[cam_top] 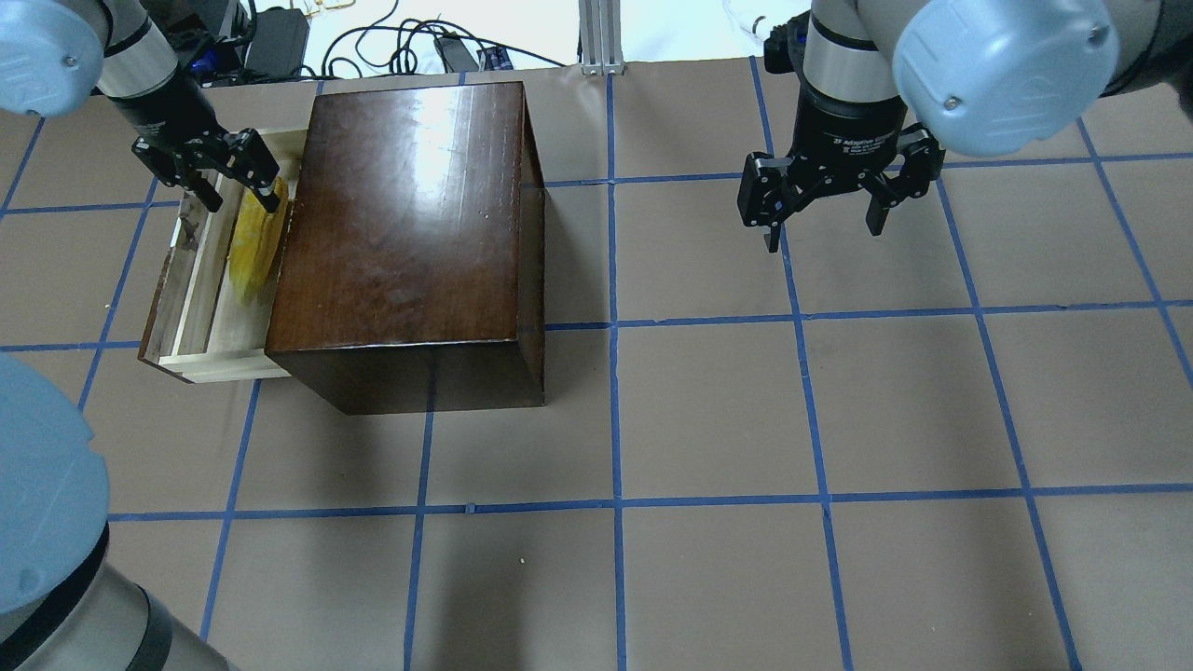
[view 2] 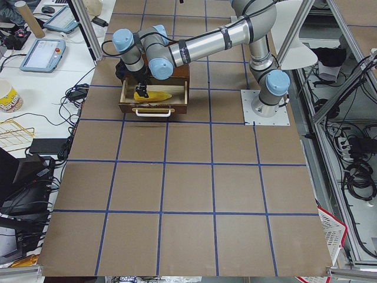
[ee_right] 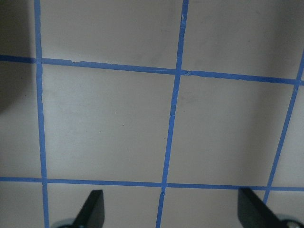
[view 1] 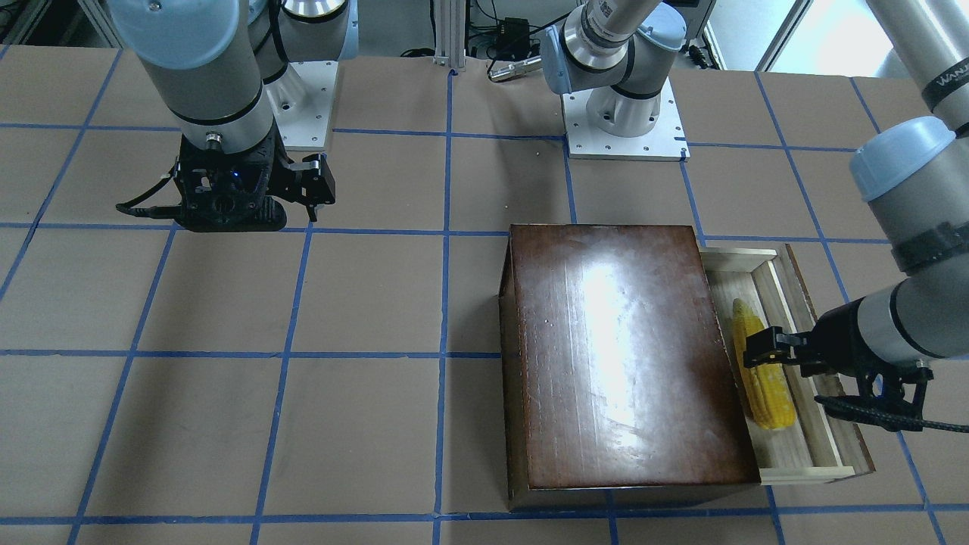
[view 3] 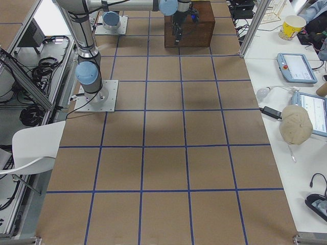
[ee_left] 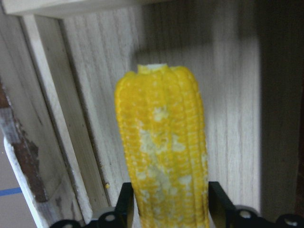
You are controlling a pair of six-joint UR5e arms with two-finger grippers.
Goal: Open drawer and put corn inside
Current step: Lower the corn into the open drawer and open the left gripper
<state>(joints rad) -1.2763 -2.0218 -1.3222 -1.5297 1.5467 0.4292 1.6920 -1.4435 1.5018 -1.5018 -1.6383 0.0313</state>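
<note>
Left pincer (cam_top: 240, 203) reaches down into the drawer (view 1: 806, 475), which stands out from the dark box (view 1: 621, 356) on the side facing away from the right arm. The pincer is opening about the corn (view 1: 764, 393). In the left wrist view its fingers (ee_left: 126, 202) lie at both flanks of the cob, though the lower frame edge cuts off most of each finger and the cob's tapered end. The corn lies lengthwise on the pale drawer floor, just beside the box wall. Whether it rests fully on the wood cannot be told.

In the overhead view the pincer covers one end of the cob. From the front, the box lid's edge hides the inner strip of the drawer, and how far the tray runs under the box is not visible. In the exterior right view the box conceals the drawer entirely.

Right pincer (cam_top: 822, 233) hangs over the bare surface (view 1: 303, 303), well apart from the box, with its jaws spread wide and nothing between them. Only the two fingertips show in its wrist view.
</note>
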